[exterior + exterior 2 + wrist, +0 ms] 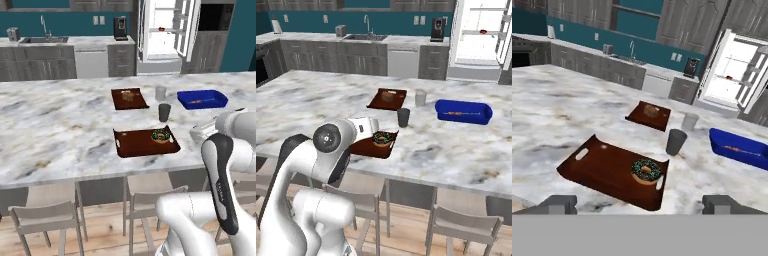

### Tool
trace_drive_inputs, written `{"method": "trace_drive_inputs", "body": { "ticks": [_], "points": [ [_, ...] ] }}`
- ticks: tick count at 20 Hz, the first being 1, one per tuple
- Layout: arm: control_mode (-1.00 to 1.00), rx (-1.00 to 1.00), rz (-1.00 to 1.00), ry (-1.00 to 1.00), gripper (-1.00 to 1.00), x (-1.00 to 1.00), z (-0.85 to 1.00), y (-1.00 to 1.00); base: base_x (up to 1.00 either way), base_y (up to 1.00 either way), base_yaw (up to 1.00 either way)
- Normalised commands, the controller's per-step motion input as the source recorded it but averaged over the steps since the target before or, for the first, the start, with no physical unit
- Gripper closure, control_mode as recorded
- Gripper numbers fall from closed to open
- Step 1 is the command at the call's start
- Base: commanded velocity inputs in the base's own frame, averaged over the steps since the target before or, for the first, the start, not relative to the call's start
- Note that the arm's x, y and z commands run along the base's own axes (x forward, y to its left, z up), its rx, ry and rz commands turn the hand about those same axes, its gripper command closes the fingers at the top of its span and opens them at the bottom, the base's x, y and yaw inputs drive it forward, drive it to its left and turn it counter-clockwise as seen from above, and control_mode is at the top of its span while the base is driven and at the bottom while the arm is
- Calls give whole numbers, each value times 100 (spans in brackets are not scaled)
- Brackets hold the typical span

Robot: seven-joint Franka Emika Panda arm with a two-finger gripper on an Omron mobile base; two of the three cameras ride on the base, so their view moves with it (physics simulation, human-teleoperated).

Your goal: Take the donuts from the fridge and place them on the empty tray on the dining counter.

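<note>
Fridge (162,31) in the left base view stands open beyond the far edge of the dining counter (60,125), well apart from the arm, with a small red-iced donut (161,29) on a white shelf; the sprinkled donut (160,135) already lies at the right end of the tray (132,145), near the counter's near edge. In the right base view the same tray (363,148) sits just past the arm's elbow, its twin tray (387,98) and the blue tray (463,111) farther in, the remaining donut (483,31) far across the room. In the hand view the gripper (639,204) is spread wide and empty above the near edge; I judge the base must round the counter to the fridge.
</note>
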Motion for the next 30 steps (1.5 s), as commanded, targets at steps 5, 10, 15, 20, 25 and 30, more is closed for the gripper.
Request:
{"method": "trace_drive_inputs", "body": {
  "ticks": [5,10,15,20,25,30],
  "points": [
    [100,0,0,0,-100,0,0,0,-87,0,1],
    [100,0,0,0,-100,0,0,0,-24,74,0],
    [100,0,0,0,-100,0,0,0,73,100,-4],
    [100,0,0,0,-100,0,0,0,73,100,-8],
    [100,0,0,0,-100,0,0,0,-15,100,0],
    [100,0,0,0,-100,0,0,0,-28,100,1]
  ]
}}
